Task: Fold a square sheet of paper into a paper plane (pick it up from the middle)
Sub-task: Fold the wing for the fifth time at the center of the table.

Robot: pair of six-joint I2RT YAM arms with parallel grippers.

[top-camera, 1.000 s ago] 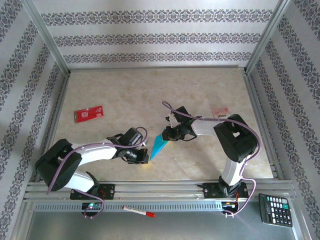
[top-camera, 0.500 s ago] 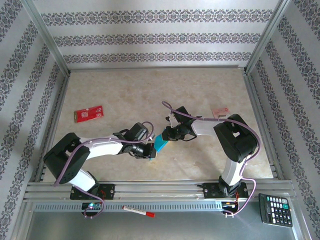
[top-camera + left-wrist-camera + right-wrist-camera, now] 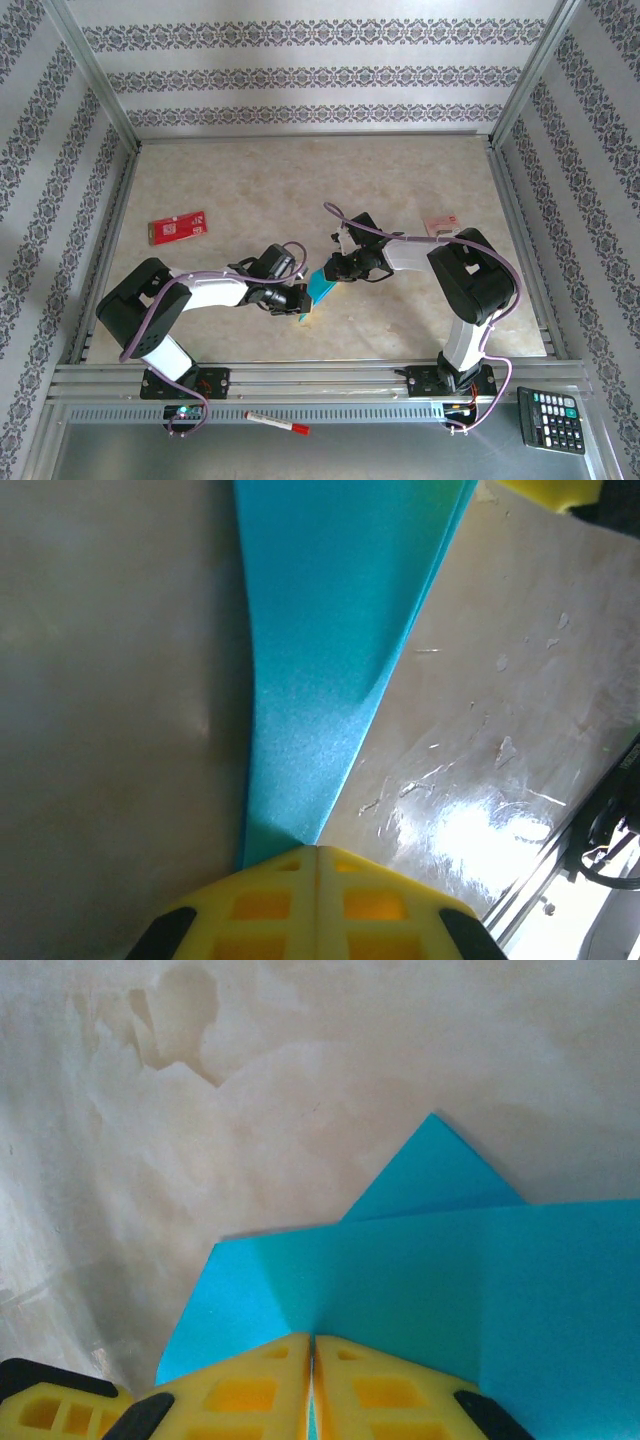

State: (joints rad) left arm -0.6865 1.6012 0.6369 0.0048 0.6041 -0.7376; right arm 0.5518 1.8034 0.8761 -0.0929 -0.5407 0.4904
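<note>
From the top external camera, the paper plane (image 3: 321, 287) sits between the two grippers above the table (image 3: 250, 170). Its upper end is at the right gripper (image 3: 334, 271) and its lower tip is at the left gripper (image 3: 301, 304). A second ago the left gripper hung to the left of the tip, clear of the paper; it has since moved in onto it, and less of the teal wedge shows.

At the left wrist, the left gripper (image 3: 316, 864) has its yellow fingers pressed together on the narrow end of the paper plane (image 3: 330, 630), which widens away from them.

At the right wrist, the right gripper (image 3: 313, 1360) is clamped on a crease of the paper plane (image 3: 470, 1280), with a folded point rising beyond.
</note>
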